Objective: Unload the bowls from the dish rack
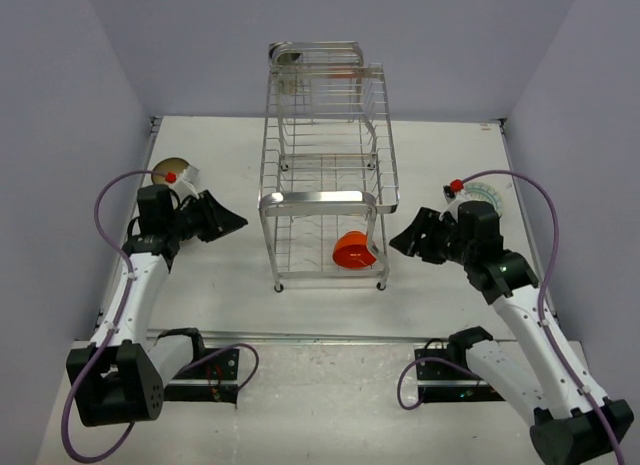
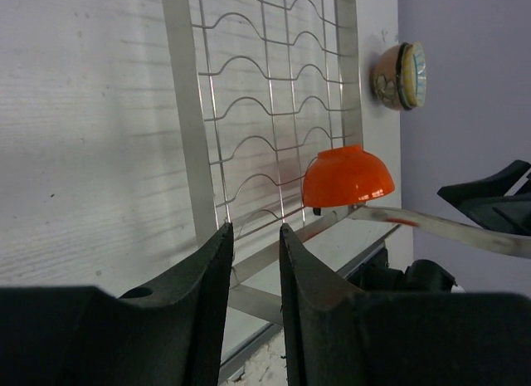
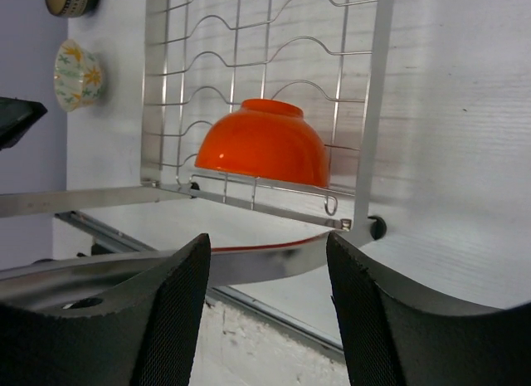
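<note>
On my overhead feed the patterned bowl point(image 1: 162, 167) sits upright on the table point(image 1: 220, 285) at the far left, half hidden behind the left arm's wrist. The right wrist camera shows it as brown with a dark rim. Just right of it, the left fingers point(image 1: 232, 221) point toward the dish rack point(image 1: 318, 197) and stop short of its left side. Through the left wrist camera I see only a narrow slit between them, with nothing in it. The rack stands in the middle of the table, its long axis running away from the arm bases. At the far left corner of its upper tier I can make out a dark-rimmed bowl point(image 1: 288, 55), though I cannot tell how it lies. In the lower tier, at the near right corner, the orange bowl point(image 1: 354, 251) is propped on its side among the wires, rim toward the near end and foot toward the far end, with neither arm touching it. To the right of the rack the right fingers point(image 1: 400, 241) face that corner, near it but apart, spread wide and empty. The bowl and the rack's bottom bar show through the gap. Behind the right wrist, near the table's right edge, the brown bowl point(image 1: 492, 193) sits upright, its inside pale.
</note>
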### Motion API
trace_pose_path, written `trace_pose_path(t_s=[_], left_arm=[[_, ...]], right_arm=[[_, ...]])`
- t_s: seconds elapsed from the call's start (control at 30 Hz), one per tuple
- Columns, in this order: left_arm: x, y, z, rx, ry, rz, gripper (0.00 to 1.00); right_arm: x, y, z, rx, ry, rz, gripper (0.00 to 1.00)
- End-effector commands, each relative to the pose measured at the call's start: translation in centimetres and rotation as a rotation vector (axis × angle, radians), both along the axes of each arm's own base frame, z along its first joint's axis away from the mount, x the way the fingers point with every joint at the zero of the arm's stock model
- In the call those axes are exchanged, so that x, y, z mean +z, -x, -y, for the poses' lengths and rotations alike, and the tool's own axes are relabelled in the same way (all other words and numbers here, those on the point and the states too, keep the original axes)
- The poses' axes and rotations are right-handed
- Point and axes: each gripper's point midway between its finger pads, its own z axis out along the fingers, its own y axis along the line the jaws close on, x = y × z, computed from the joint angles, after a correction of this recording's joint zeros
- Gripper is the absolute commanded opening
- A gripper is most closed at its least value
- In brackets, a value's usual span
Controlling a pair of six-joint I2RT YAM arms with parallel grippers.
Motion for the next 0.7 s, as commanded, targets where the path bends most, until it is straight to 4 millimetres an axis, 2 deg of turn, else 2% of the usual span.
trace_pose_path(t_s=[0.0,0.2,0.3,0.33,0.37,0.43,0.5,0.53,0.67], left_arm=[[1.5,0.2,1.8,-0.105,0.077,0.050,0.30],[2.2,-0.2,2.3,-0.125,0.090,0.050,0.30],[2.3,-0.4,2.5,-0.129,0.096,0.049,0.31],[2.2,-0.5,2.4,-0.127,0.094,0.050,0.31],[2.1,-0.4,2.4,-0.127,0.094,0.047,0.31],[2.1,-0.5,2.4,-0.123,0.094,0.046,0.31],[2.3,-0.6,2.4,-0.120,0.099,0.051,0.31],[2.4,-0.7,2.4,-0.120,0.099,0.055,0.31],[2.6,-0.8,2.6,-0.118,0.112,0.057,0.31]], right_arm=[[3.7,-1.6,-2.4,0.062,-0.131,0.078,0.59],[4.9,-2.6,-4.9,0.129,-0.248,0.002,0.59],[6.6,-2.6,-6.6,0.151,-0.401,-0.053,0.59],[6.5,-1.9,-7.3,0.149,-0.480,-0.141,0.59],[7.3,-2.1,-7.7,0.158,-0.528,-0.133,0.59],[6.5,-1.6,-8.3,0.115,-0.634,-0.263,0.59],[6.6,-2.0,-8.6,0.098,-0.698,-0.286,0.59],[5.5,-2.1,-8.7,0.063,-0.719,-0.359,0.58],[3.4,-3.2,-8.8,-0.006,-0.701,-0.438,0.57]])
